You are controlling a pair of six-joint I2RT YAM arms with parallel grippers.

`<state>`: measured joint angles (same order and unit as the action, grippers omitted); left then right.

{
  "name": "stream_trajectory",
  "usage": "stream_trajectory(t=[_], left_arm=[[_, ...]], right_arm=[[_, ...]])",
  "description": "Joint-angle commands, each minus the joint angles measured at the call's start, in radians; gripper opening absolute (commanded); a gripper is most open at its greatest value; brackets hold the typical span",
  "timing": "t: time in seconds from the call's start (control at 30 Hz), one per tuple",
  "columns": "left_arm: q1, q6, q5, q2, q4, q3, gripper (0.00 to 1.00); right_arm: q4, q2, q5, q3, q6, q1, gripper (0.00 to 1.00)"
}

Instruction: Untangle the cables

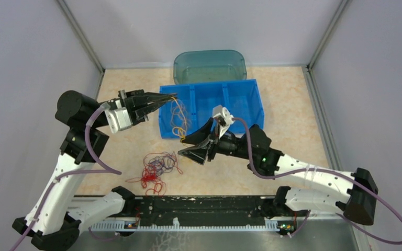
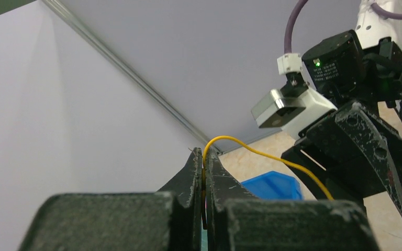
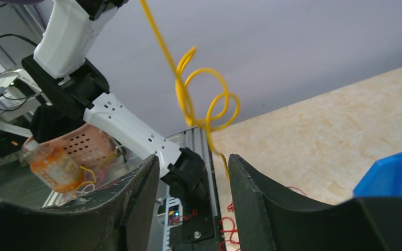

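Right of the blue compartmented plastic bin (image 1: 241,99) the pale marbled tabletop (image 1: 298,125) lies open. The bin and the teal translucent tub (image 1: 209,65) block the back middle. A yellow curly cable (image 1: 177,117) hangs between the left end effector (image 1: 168,98) and the right end effector (image 1: 182,146). A red-and-dark cable clump (image 1: 154,168) occupies the near left.

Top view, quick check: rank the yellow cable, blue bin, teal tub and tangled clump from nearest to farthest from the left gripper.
From the left gripper:
1. yellow cable: pinched in its shut fingers, hanging below the tips.
2. blue bin: right beside the tips, to the right.
3. teal tub: behind the bin, at the back wall.
4. tangled clump: on the table at the near left.
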<state>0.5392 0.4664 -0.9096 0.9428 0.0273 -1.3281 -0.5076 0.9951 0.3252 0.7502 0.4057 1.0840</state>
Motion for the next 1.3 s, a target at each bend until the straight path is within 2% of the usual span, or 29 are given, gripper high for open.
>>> stream_trajectory(t=[0.0,0.2,0.43,0.8,1.13,1.27], left_arm=[[0.005,-0.041,-0.017,0.005,0.045,-0.041,0.00],[0.005,-0.063,-0.009,0.013,0.056,-0.063,0.00],[0.005,-0.063,0.002,0.021,0.056,-0.096,0.00],[0.006,-0.072,0.010,0.047,0.060,-0.159,0.00],[0.005,-0.035,0.046,0.068,0.105,-0.209,0.00],[0.005,-0.041,0.108,0.069,0.122,-0.214,0.00]], right_arm=[[-0.135,0.063,0.068,-0.012,0.078,0.005,0.50],[-0.265,0.141,0.072,-0.044,0.155,0.005,0.46],[-0.260,0.154,0.028,-0.042,0.144,0.005,0.43],[-0.262,0.216,0.007,-0.042,0.148,0.017,0.43],[-0.320,0.275,-0.029,-0.111,0.171,0.019,0.43],[-0.328,0.273,-0.049,-0.132,0.175,0.019,0.37]])
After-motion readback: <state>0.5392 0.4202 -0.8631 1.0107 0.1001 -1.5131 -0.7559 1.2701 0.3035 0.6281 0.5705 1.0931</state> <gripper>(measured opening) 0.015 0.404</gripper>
